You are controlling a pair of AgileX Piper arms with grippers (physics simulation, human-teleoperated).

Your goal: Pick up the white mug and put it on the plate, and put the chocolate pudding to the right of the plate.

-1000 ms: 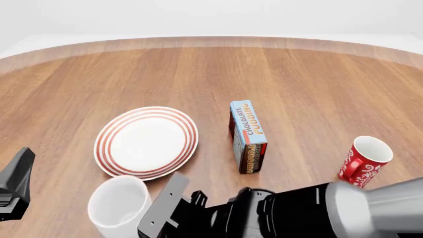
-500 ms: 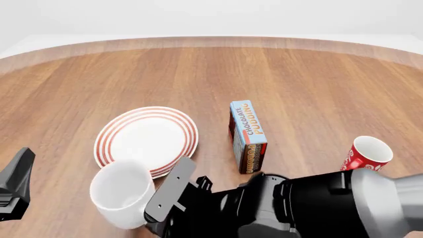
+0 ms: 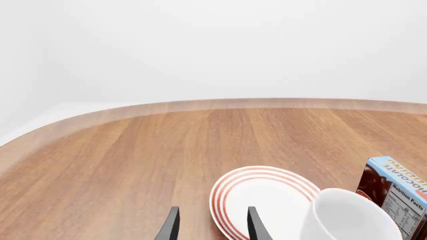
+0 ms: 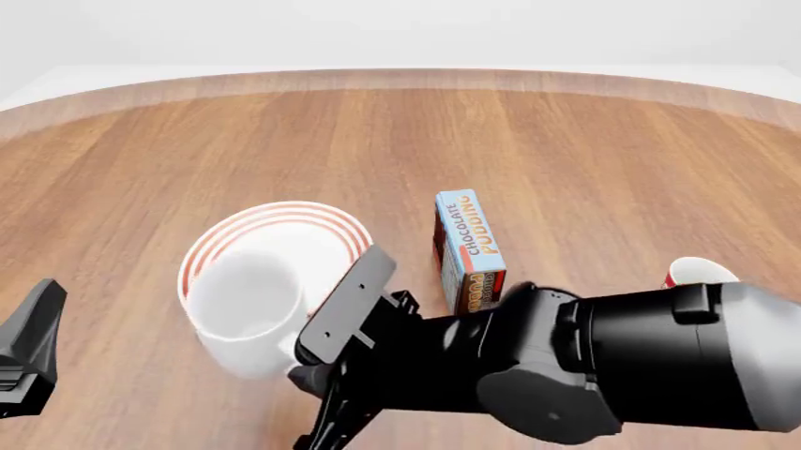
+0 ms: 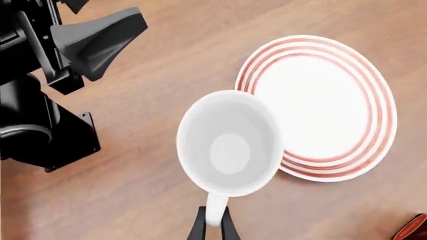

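Note:
The white mug (image 4: 244, 302) hangs upright over the near-left rim of the red-ringed plate (image 4: 328, 234). My right gripper (image 4: 328, 330) is shut on its handle. In the right wrist view the gripper (image 5: 213, 221) pinches the handle below the mug (image 5: 230, 145), which overlaps the plate's (image 5: 327, 110) edge. The chocolate pudding (image 4: 470, 251) stands on the table right of the plate. My left gripper (image 4: 32, 349) is open and empty at the near left. In the left wrist view the left gripper (image 3: 213, 212) is short of the plate (image 3: 263, 192), mug (image 3: 350, 217) and pudding (image 3: 397, 190).
The red mug (image 4: 695, 272) stands at the right, mostly hidden behind my right arm (image 4: 626, 361). My left arm (image 5: 47, 75) shows in the right wrist view, close beside the carried mug. The table's curved far edge (image 4: 400, 77) runs across the back.
My right gripper has lifted the white mug and carried it away from me, from the near table to over the plate's near-left rim. The left arm has not moved.

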